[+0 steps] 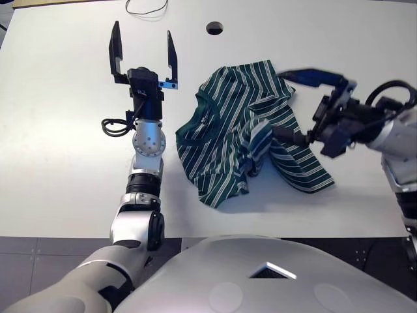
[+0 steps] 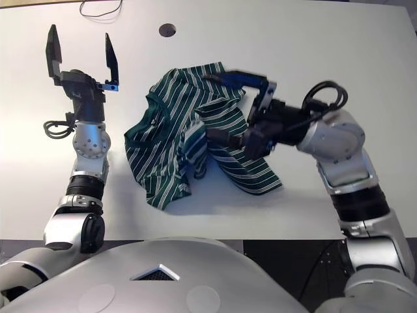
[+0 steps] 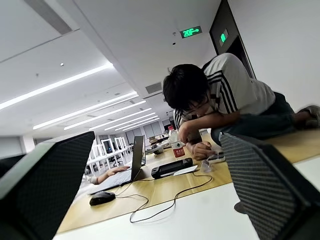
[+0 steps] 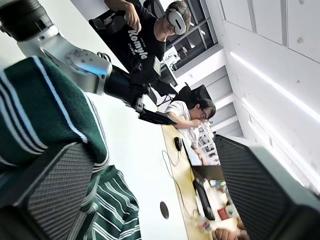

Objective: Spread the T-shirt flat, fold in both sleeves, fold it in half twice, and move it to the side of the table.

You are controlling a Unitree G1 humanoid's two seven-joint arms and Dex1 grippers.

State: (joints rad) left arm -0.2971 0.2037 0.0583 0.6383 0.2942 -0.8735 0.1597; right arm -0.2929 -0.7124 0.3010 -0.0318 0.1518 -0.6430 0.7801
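Shirt (image 1: pixel 247 130) crumpled, not yet flat, lying between both grippers. Right gripper (image 2: pixel 208 107) over shirt's right side, jaws spread, fabric draped on lower finger, unclamped. Left gripper (image 1: pixel 143 31) left of shirt, spread, empty. Right arm nearer.

- T-shirt (image 1: pixel 225 140): soft, matt knit cloth, rumpled.
- Table (image 1: pixel 58 169) under the T-shirt: smooth white top with a faint sheen.
- Left gripper (image 1: pixel 143 30), beside the T-shirt: matt black fingers (image 3: pixel 50 185) that look like plastic, with finely gridded pads.
- Right gripper (image 1: pixel 281 104), at the T-shirt: the same rough dark pads (image 4: pixel 55 185).
- Left arm (image 1: pixel 148 140): satin silvery metal.
- Cable (image 1: pixel 116 126) beside it: black, rubbery, slightly glossy.
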